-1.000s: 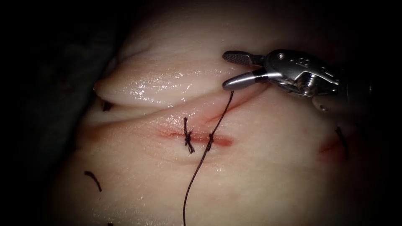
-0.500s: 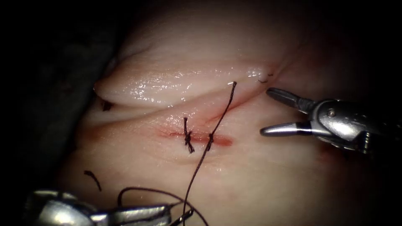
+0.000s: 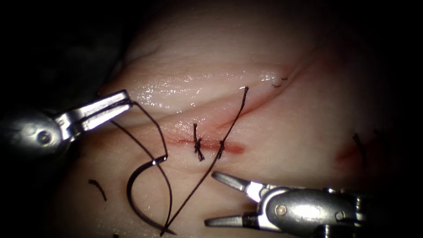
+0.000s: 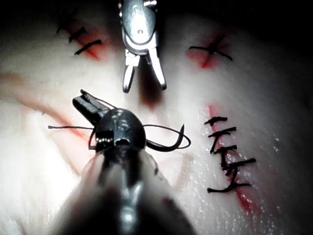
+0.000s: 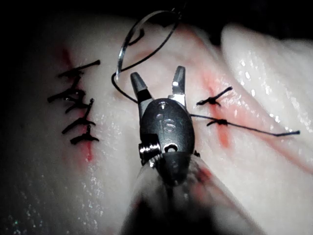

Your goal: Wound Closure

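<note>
The tissue (image 3: 273, 145) has a short red cut (image 3: 209, 145) with two knotted stitches (image 3: 198, 143). From the right stitch a thread (image 3: 232, 119) runs up to a free end and down toward the front. My left tool (image 3: 120, 104) is at the left, shut on the thread. The curved needle (image 3: 132, 194) hangs from that thread over the tissue at the cut's lower left, not in the tissue. My right tool (image 3: 210, 199) is in front of the cut, open and holding nothing. The needle (image 4: 168, 145) hangs beside the left tool (image 4: 82, 104). The open right tool (image 5: 157, 77) faces the needle (image 5: 142, 27).
A glossy fold of tissue (image 3: 150, 94) lies behind the cut. Cut ends of thread (image 3: 98, 189) lie at the lower left and at the right (image 3: 359, 147). Other stitched cuts (image 4: 227, 156) (image 5: 78, 105) lie nearby.
The left tool came in from the bottom left and rose to the left, lifting the thread and needle. The right tool swept from the upper right down to the front, still open.
</note>
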